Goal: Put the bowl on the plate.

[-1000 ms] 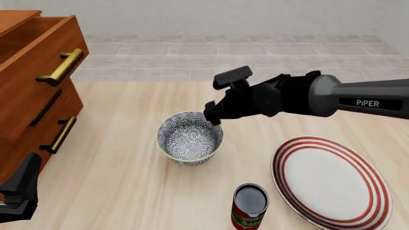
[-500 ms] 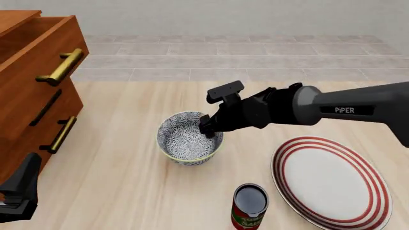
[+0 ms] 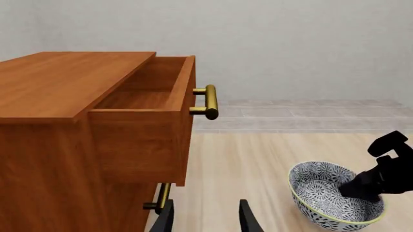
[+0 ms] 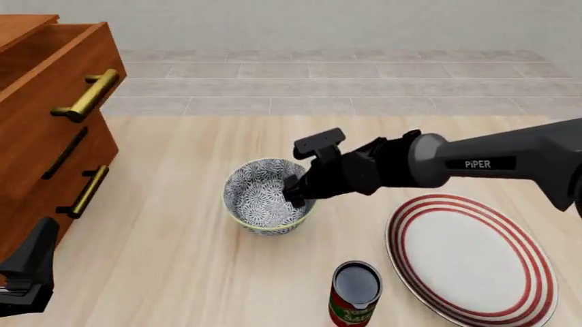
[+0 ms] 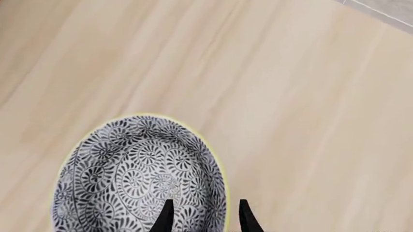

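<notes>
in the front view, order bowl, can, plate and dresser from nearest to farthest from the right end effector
1. Bowl: the right end effector straddles its right rim.
2. Can: toward the camera, slightly right.
3. Plate: to the right; its near rim is about as close as the can, so those two are hard to rank.
4. Dresser: far left.

Right arm extended from the right, wrist angled downward, right tool (image 4: 296,194) with fingers parted. Left tool (image 4: 27,272) low at near left, fingers parted.
</notes>
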